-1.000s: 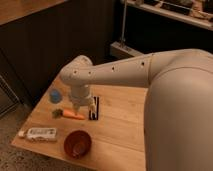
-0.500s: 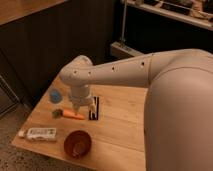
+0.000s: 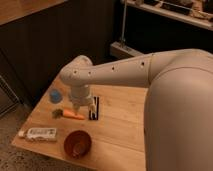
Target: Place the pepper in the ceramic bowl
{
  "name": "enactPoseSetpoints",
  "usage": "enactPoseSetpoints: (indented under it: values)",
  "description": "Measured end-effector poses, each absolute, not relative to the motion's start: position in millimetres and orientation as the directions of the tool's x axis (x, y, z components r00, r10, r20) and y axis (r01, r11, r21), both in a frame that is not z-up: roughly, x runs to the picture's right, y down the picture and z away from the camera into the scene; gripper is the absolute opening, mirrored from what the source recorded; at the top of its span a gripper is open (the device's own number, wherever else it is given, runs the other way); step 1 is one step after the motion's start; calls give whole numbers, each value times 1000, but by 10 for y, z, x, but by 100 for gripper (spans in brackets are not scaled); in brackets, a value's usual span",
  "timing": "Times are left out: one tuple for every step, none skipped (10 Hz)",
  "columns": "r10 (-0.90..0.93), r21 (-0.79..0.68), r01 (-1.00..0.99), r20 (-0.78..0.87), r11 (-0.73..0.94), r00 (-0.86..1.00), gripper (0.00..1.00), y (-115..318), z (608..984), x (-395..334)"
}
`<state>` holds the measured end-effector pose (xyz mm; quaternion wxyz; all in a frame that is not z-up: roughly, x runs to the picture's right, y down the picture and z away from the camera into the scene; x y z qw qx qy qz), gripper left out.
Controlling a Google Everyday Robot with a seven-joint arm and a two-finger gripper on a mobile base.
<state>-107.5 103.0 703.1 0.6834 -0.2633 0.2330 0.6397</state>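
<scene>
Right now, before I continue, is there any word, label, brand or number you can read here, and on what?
No text can be read.
white tube: dark print along its side, too blurred to read.
pepper, ceramic bowl, small blue thing: no marks show.
gripper, well above the pepper: no marks show.
</scene>
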Motion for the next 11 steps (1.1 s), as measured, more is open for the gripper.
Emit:
enactPoseSetpoints:
  values:
    - [752, -62, -997, -655, 43, 73, 65, 1028, 7030, -1075]
    - [752, -62, -997, -655, 43, 73, 65, 1029, 7030, -1074]
    - [752, -62, -997, -655, 43, 73, 65, 1028, 7029, -1075]
    - [752, -62, -997, -655, 43, 73, 65, 1028, 7030, -1075]
    - [752, -62, -997, -655, 43, 73, 65, 1028, 7029, -1075]
    - [752, -62, -997, -655, 43, 73, 65, 1028, 7029, -1075]
    - [752, -62, -997, -655, 43, 73, 65, 1029, 7030, -1075]
    - [752, -62, -997, -655, 43, 73, 65, 1028, 7029, -1075]
    - [752, -63, -997, -655, 43, 73, 65, 1027, 7029, -1078]
    - [757, -71, -996, -648, 49, 83, 65, 1002, 7036, -1094]
    - [773, -96, -992, -622, 83, 125, 65, 926, 7078, -1166]
